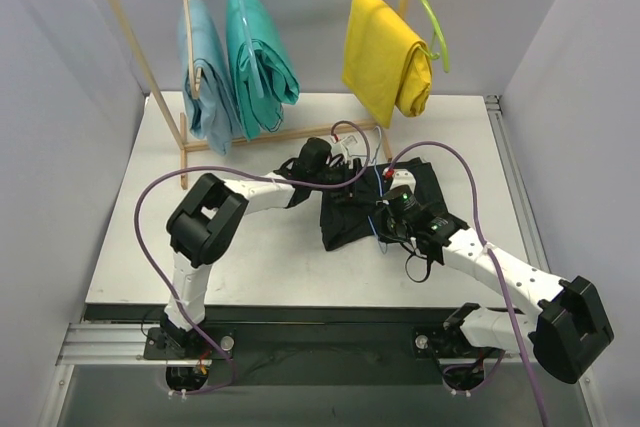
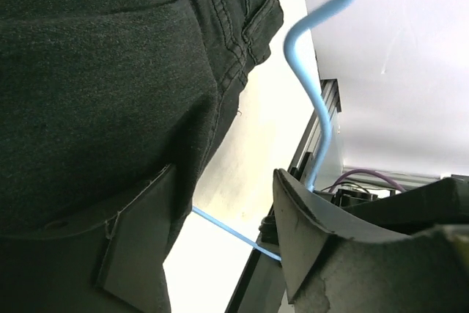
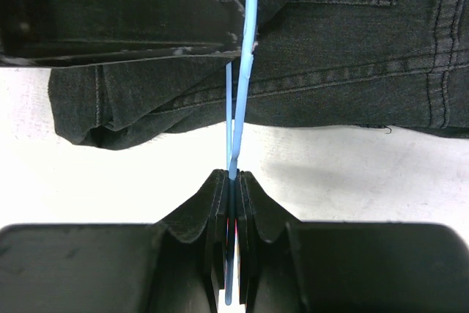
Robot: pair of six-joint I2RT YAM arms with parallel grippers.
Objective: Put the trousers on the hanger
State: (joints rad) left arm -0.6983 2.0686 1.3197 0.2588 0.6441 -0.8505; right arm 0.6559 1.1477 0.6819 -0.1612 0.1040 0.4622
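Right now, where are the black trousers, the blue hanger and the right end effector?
the trousers [image 1: 345,222]: top view, lower left part of the black fabric.
the hanger [image 3: 250,5]: right wrist view, the wire in front of the fabric.
right end effector [image 3: 231,177]: right wrist view, between its fingertips, shut on the wire.

The left arm [image 1: 262,192] and the right arm [image 1: 505,272] are alike: white tubular links joined by chunky black joint housings, the largest a boxy black elbow housing [image 1: 205,222] on each. A purple cable [image 1: 140,237] runs along the left arm from its black base [image 1: 185,342] at the near edge, and a second purple cable [image 1: 478,217] runs along the right arm. The left end effector [image 2: 223,174] has matt dark-grey, wedge-shaped fingers [image 2: 135,243] with rough, frayed edges. The right end effector [image 3: 232,175] is black, its fingers [image 3: 194,214] broad at the root and tapering to narrow tips.
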